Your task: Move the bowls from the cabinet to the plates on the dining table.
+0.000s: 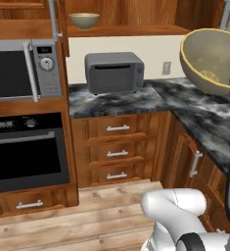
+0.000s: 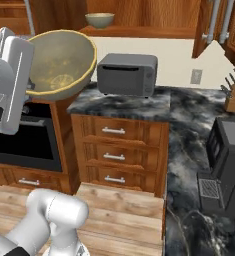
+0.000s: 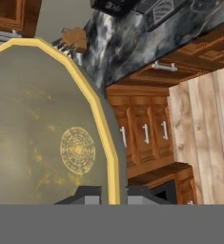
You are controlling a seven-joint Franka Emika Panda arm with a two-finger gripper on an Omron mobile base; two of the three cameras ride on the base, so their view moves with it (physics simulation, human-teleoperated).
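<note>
We held one bowl (image 3: 42, 138) by its rim, fingers (image 3: 87, 195) pinched shut on it at 6 o'clock, lifted clear for carrying; the other bowl (image 1: 84, 20) sat on the cabinet (image 1: 136, 14) shelf at 12.

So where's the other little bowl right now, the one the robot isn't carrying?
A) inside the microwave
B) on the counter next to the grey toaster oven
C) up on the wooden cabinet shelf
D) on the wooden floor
C: the second bowl sits upright on the cabinet shelf, above the toaster oven, while the gripper is shut on the rim of the held bowl.
</note>
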